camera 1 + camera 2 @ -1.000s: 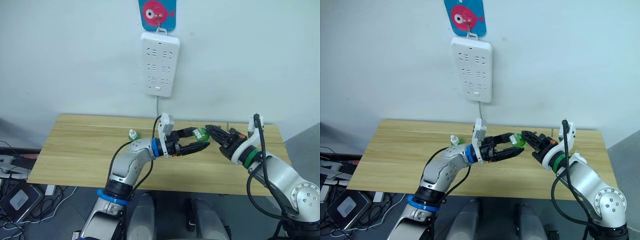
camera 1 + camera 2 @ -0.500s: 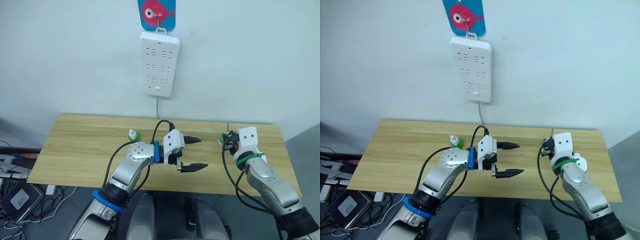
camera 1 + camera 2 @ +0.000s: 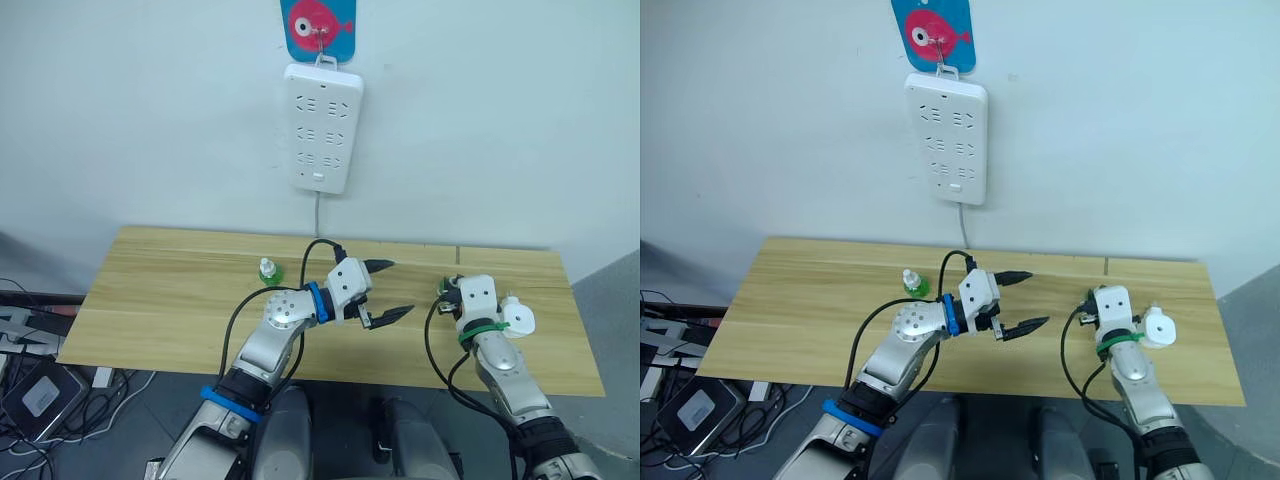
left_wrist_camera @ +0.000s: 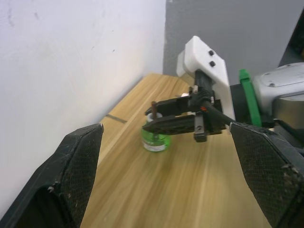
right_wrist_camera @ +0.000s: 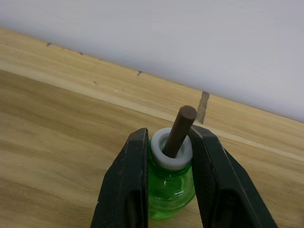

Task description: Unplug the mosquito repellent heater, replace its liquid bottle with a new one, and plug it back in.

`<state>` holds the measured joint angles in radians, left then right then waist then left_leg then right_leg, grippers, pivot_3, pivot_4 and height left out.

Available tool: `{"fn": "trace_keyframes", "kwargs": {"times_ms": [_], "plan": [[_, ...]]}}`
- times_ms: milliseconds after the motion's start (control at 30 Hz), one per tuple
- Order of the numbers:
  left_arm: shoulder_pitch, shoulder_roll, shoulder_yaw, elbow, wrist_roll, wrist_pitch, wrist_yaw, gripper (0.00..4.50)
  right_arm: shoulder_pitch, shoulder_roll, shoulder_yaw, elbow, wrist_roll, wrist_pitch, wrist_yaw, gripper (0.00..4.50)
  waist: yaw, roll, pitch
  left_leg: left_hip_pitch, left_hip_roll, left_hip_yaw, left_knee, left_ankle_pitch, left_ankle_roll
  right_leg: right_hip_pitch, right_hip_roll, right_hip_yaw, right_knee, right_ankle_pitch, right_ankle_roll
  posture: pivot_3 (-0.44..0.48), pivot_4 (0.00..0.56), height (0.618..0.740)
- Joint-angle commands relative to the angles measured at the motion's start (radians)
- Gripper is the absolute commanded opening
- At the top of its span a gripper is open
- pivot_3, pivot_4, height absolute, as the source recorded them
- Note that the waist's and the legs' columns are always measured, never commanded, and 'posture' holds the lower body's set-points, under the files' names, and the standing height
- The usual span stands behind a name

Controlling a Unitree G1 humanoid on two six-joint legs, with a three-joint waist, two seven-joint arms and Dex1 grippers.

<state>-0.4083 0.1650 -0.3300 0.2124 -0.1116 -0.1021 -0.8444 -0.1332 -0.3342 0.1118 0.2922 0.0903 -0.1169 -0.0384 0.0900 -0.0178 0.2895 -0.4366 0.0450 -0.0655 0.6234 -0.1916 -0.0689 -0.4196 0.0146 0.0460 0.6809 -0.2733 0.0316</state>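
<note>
A green liquid bottle (image 5: 171, 192) with a white collar and brown wick stands on the wooden table (image 3: 160, 290), right of centre near the back. My right gripper (image 5: 170, 138) is shut on its neck; the bottle (image 4: 154, 141) also shows under that gripper from the left wrist. To the left of it, my left gripper (image 3: 396, 288) hovers open and holds nothing. A second green bottle (image 3: 266, 270) with a white cap stands left of centre. The white rounded mosquito repellent heater (image 3: 518, 317) lies on the table beside my right forearm.
A long white power strip (image 3: 322, 127) hangs on the wall above the table's middle, under a hook on a blue card with a pink fish, with its cord running down behind the table. Cables and boxes lie on the floor at the left.
The two grippers met at the green bottle a second ago. My left gripper opened; the right one carried the bottle rightward and down to the table.
</note>
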Motion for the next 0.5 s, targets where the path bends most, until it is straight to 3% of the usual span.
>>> {"fn": "trace_keyframes", "kwargs": {"times_ms": [33,200,300,400,500], "plan": [[0.012,-0.008,-0.009,-0.021,-0.003,-0.022,-0.01,4.5,0.016,0.009,-0.04,-0.016,-0.019,-0.033,0.025,1.57,0.0,0.0,0.0,0.0,0.0,0.0,0.0,0.0,0.0,0.0,0.0,0.0,0.0,0.0,0.0,0.297,0.26,0.74],[0.015,-0.01,0.0,-0.001,0.018,-0.037,0.023,4.5,0.069,-0.009,-0.087,-0.136,-0.028,-0.048,0.061,3.32,0.005,0.0,0.0,0.0,0.0,0.0,0.0,0.0,0.0,0.0,0.0,0.0,0.0,0.0,0.0,0.291,0.271,0.74],[0.062,0.014,0.024,0.016,0.041,-0.07,0.065,4.5,0.12,-0.016,-0.108,-0.316,-0.026,-0.005,0.081,4.39,0.003,0.0,0.0,0.001,0.0,0.0,0.0,0.0,0.0,0.0,0.0,0.001,0.0,0.0,0.0,0.278,0.28,0.74],[0.141,0.051,0.046,0.012,0.061,-0.106,0.103,4.5,0.14,-0.018,-0.115,-0.485,-0.025,0.068,0.103,4.45,-0.011,0.001,0.0,0.002,0.001,0.001,-0.001,0.0,0.0,0.0,0.0,0.002,0.0,0.0,0.0,0.27,0.284,0.74],[0.276,0.063,0.108,-0.032,0.067,-0.121,0.209,4.5,0.093,-0.04,-0.065,-0.631,0.083,0.24,0.233,4.45,-0.013,0.001,0.0,0.002,0.002,0.0,-0.002,0.0,0.0,0.0,0.0,0.001,0.001,0.0,0.0,0.267,0.292,0.74]]}}
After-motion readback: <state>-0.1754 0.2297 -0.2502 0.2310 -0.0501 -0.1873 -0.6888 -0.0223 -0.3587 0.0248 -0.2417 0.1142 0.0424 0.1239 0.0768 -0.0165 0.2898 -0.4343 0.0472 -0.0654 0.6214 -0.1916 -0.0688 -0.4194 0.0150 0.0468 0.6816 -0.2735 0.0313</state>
